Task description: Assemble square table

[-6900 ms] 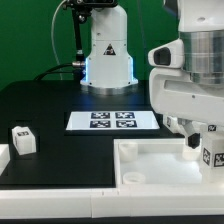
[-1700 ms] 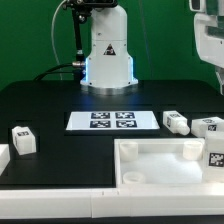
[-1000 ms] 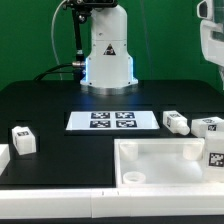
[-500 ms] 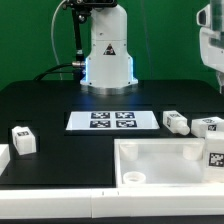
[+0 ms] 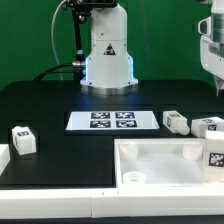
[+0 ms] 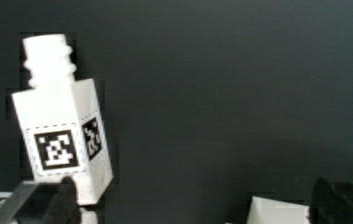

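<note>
The arm (image 5: 210, 45) sits about as high as half a second ago. The claw (image 6: 191, 203) is wide open, holding nothing. The square table slab (image 5: 165, 160) hasn't budged, at the black work table's (image 5: 60, 100) near edge, by the exterior view's right corner. A tagged leg (image 6: 66, 130) lies under the wrist.

Your arm's base (image 5: 106, 52) stands at the middle of the table's (image 5: 40, 105) far edge, white, with a blue glow around its foot. The arm's end (image 5: 211, 45) hangs high above the table's edge on the exterior view's right, partly cut off by the frame. In the wrist view your gripper (image 6: 191, 205) looks down at the table, its two dark fingers (image 6: 41, 205) set wide apart, jaws fully open.
</note>
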You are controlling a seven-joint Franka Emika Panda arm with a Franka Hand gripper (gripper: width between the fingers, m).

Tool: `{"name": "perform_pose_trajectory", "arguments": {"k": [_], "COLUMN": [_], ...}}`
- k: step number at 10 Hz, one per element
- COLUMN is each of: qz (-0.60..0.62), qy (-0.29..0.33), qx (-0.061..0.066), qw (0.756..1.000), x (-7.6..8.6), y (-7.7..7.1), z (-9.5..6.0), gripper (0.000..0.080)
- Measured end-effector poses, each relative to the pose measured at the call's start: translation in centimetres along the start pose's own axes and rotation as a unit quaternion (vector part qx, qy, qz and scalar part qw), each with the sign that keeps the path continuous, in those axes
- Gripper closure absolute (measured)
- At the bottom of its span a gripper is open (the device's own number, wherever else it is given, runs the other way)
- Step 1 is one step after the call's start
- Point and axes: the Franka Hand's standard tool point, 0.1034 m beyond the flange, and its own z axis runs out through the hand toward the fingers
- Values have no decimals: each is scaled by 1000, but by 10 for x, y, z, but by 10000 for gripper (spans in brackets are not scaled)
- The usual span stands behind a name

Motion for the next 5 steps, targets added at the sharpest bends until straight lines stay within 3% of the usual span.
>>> {"name": "perform_pose_trajectory", "arguments": {"k": [1, 2, 4, 5], "qz": [-1, -4, -6, -2], "qy": [2, 11, 22, 26], "qx": [5, 8, -8, -3], "qw": [1000, 1000, 1000, 1000], "x": [1, 5, 9, 9], "y": [2, 18, 45, 46], "z": [2, 14, 32, 36], "gripper": [150, 150, 150, 150]}}
